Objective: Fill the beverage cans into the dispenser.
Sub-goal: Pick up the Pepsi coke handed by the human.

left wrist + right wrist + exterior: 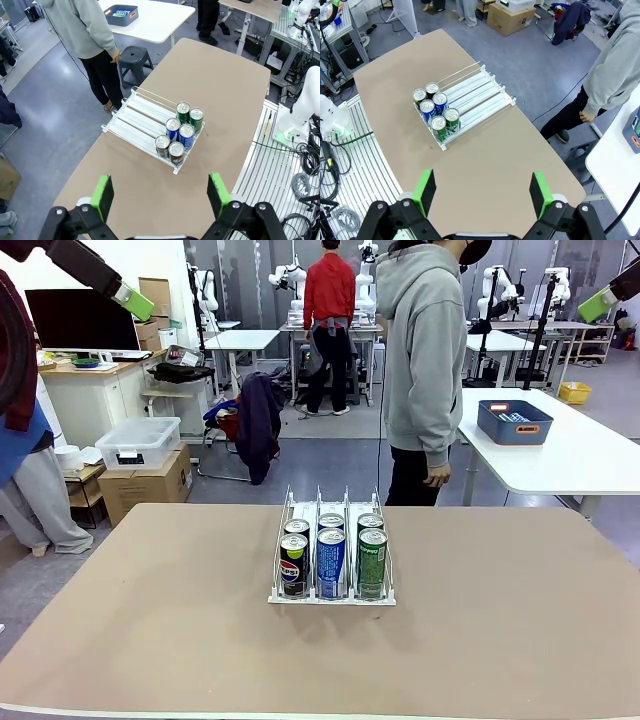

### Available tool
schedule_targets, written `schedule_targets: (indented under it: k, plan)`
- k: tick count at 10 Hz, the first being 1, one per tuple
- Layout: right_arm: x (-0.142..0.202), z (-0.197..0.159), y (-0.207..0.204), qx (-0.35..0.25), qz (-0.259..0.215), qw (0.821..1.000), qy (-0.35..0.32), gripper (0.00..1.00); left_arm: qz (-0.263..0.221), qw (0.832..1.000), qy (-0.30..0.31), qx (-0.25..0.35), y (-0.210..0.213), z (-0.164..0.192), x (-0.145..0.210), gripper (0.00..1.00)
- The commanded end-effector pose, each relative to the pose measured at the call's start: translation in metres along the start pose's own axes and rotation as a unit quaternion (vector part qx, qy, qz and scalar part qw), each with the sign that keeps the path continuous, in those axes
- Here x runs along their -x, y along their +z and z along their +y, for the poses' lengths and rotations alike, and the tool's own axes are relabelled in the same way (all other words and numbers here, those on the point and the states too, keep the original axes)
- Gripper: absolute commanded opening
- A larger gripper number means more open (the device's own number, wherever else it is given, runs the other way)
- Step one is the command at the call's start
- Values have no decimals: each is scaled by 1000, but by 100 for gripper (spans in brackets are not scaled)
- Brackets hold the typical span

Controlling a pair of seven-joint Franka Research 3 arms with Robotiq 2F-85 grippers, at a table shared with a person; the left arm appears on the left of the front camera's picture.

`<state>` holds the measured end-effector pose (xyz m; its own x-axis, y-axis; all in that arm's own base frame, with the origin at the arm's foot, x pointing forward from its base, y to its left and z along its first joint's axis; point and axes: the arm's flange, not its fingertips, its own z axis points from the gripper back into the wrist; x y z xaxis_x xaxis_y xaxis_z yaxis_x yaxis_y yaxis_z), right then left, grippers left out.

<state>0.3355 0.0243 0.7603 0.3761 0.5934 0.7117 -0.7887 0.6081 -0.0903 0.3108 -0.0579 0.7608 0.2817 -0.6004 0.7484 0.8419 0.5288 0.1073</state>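
Both tools released, carrying nothing. The left tool [161, 196] hangs high above the dispenser [134, 120] with its jaws spread wide, and the right tool [482, 194] does the same from the opposite side. To me this is a parked overview pose, well clear of the dispenser so the person [425, 360] at its far end has room to reach in. That's my guess, not a fact. The dispenser sits mid-surface [150, 640] with its front lip [330, 598] toward me. There are six beverage cans [186, 134] in it, two per lane, all packed at the lip end. The Pepsi can [293, 565] is in the left lane, the blue can [331, 562] in the centre and the green can [372, 562] on the right. Each has a matching can touching right behind it, and all stand upright, tops up. The far part of every lane is bare. Likely reason: the lanes feed toward the lip, so a can loaded at the far end slides down and stacks against it, and the lanes keep each row straight. The person stands just beyond the dispenser's far end, hand [437, 477] hanging at the side, holding nothing I can make out. My judgement is that there's room behind each row, so the fill isn't maxed out. Any further can should go upright into the far end of a lane.
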Motion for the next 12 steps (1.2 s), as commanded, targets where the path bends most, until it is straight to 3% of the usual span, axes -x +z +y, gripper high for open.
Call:
schedule_targets:
  k: [1,12]
  plan:
    - [0,0,0,0,0,1000,0,100,0,1000,1,0,0,0,1,100]
    - [0,0,0,0,0,1000,0,100,0,1000,1,0,0,0,1,100]
